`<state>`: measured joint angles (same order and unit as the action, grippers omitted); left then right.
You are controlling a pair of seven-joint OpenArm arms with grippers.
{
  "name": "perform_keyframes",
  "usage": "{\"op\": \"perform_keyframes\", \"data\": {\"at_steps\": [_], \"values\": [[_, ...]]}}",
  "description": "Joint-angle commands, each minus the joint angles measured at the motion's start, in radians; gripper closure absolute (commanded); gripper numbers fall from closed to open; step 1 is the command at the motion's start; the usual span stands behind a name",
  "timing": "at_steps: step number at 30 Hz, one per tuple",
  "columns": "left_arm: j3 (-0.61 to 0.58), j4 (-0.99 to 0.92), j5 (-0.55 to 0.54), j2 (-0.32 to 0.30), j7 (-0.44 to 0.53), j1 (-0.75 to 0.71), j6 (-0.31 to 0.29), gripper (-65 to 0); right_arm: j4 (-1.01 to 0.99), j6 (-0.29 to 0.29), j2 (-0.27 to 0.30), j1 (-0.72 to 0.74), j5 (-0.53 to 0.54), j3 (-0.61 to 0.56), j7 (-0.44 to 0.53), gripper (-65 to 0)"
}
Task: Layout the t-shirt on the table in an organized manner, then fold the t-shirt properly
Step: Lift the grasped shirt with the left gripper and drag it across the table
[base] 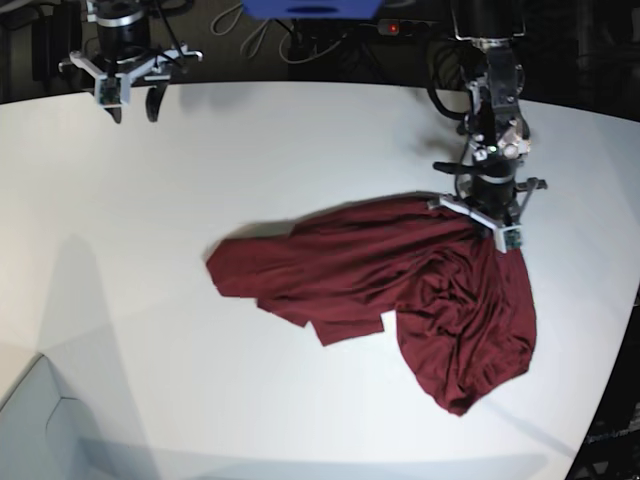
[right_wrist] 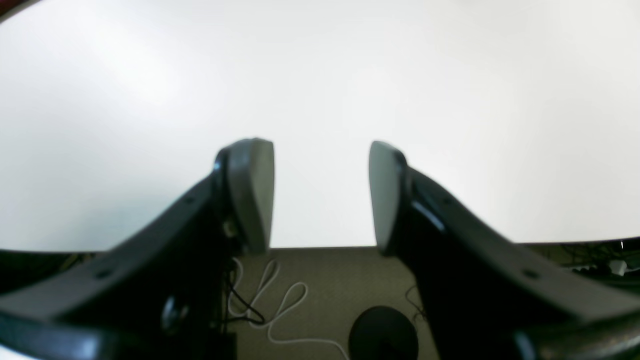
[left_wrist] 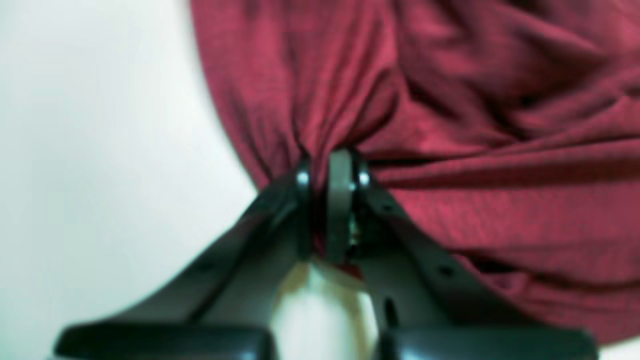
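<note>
The dark maroon t-shirt (base: 400,270) lies crumpled and bunched right of the middle of the white table (base: 250,170). One part trails left and a larger lobe hangs toward the front right. My left gripper (left_wrist: 330,170) is shut on a pinched fold at the edge of the t-shirt (left_wrist: 450,100), and creases fan out from the pinch. In the base view this left gripper (base: 487,225) stands over the shirt's far right corner. My right gripper (base: 133,105) hovers open at the far left corner, well away from the shirt. Bare table (right_wrist: 320,75) and the floor past its edge show between the fingers of the right gripper (right_wrist: 321,195).
The right wrist view looks past the table edge to the floor, where a white cable (right_wrist: 280,310) and a black round object (right_wrist: 382,332) lie. A blue object (base: 310,8) sits behind the table's far edge. The table's rim curves in at the right front (base: 610,400).
</note>
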<state>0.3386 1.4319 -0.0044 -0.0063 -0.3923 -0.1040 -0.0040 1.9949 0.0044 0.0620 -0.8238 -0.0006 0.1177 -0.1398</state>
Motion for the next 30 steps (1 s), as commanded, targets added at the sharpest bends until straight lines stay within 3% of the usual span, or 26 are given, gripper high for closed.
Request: {"op": "perform_keyframes", "data": {"at_steps": [1, 6, 9, 18, 21, 26, 30], "values": [[0.034, 0.054, 0.002, -0.007, 0.025, -0.009, 0.008, -3.4, 0.014, 0.001, 0.002, -0.009, 0.000, 0.004, 0.022, -30.6], [0.153, 0.158, 0.002, -0.019, 0.025, -0.020, 0.006, -0.5, 0.014, 0.001, 0.002, 0.013, 0.000, 0.003, 0.024, -30.6], [0.204, 0.158, 0.002, -0.065, 0.025, -0.013, 0.006, -0.4, 0.014, 0.001, 0.002, 0.014, 0.000, -0.002, 0.024, -30.6], [0.251, 0.076, 0.002, -0.133, 0.026, -0.010, 0.006, -1.5, 0.017, 0.001, 0.002, 0.031, 0.000, -0.005, 0.029, -30.6], [0.262, 0.077, 0.002, -0.126, 0.026, -0.010, 0.006, -10.6, 0.017, 0.001, 0.002, 0.031, 0.000, -0.016, 0.030, -30.6], [0.317, 0.091, -0.035, -0.088, 0.028, 0.010, 0.006, -34.8, 0.017, 0.001, 0.002, 0.031, 0.000, -0.019, 0.027, -30.6], [0.385, 0.131, -0.156, -0.091, 0.025, 0.036, 0.006, -37.9, 0.016, 0.001, 0.002, 0.031, 0.000, -0.023, 0.024, -30.6]]}}
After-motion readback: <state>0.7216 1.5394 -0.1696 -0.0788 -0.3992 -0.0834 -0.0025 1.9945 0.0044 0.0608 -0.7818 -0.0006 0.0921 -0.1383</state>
